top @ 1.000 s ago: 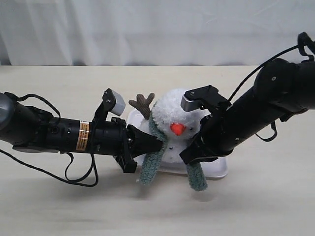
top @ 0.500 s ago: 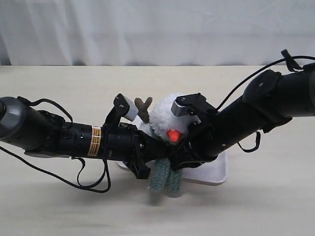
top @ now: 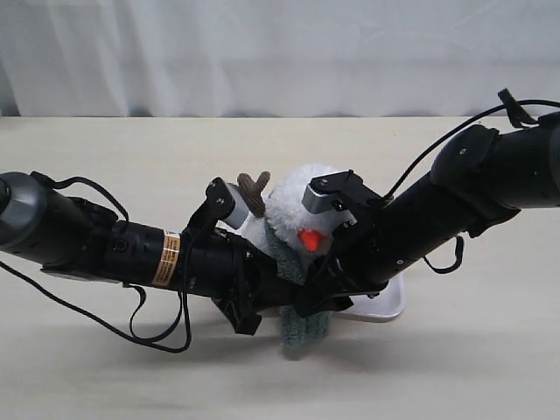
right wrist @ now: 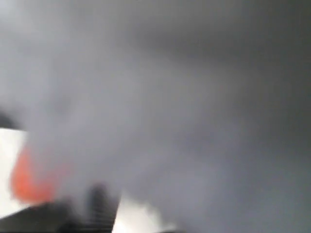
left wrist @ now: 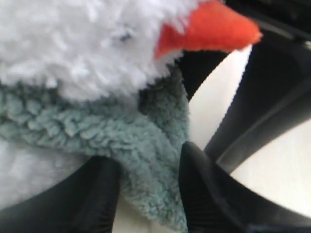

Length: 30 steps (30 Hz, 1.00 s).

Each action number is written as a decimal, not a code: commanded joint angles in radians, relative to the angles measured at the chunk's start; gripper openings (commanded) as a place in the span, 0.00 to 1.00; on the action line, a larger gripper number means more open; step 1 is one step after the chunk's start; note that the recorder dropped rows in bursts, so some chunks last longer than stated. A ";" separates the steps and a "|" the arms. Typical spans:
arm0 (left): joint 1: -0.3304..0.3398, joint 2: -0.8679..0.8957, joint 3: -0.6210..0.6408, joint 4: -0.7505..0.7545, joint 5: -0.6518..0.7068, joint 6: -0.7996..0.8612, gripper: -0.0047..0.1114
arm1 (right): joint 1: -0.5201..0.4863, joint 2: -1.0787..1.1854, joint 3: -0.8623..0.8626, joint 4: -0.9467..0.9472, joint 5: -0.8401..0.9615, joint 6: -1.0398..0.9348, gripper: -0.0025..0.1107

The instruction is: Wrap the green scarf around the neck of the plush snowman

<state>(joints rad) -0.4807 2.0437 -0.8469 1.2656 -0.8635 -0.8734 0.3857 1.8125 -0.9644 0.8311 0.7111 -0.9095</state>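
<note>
The plush snowman (top: 293, 203) sits on a white tray, its orange nose (top: 312, 238) facing forward. The green scarf (top: 304, 329) runs round the neck, and both ends hang together in front of the body. My left gripper (top: 282, 293) reaches in from the left, part open around a scarf end (left wrist: 146, 145) that is between its fingers (left wrist: 204, 194) just under the nose (left wrist: 209, 31). From the right, my right gripper (top: 319, 300) crosses close to it, part open at the other scarf end. The right wrist view is a grey blur with an orange blob (right wrist: 26, 182).
The white tray (top: 385, 308) lies under the snowman, mostly hidden by both arms. A brown antler arm (top: 255, 187) sticks up beside the head. Loose black cables (top: 140, 324) trail from the left arm on the tabletop. A white curtain hangs behind.
Both grippers have moved inward and forward with the scarf ends, from either side of the snowman to crossing in front of its body. The ends now hang together lower down.
</note>
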 commanded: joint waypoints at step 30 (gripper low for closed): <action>-0.003 -0.072 -0.004 0.206 0.132 -0.115 0.60 | 0.000 -0.212 0.000 -0.585 0.184 0.567 0.64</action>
<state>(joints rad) -0.4807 1.9810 -0.8469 1.4610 -0.7359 -0.9719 0.3857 1.6252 -0.9644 0.2715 0.8589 -0.3652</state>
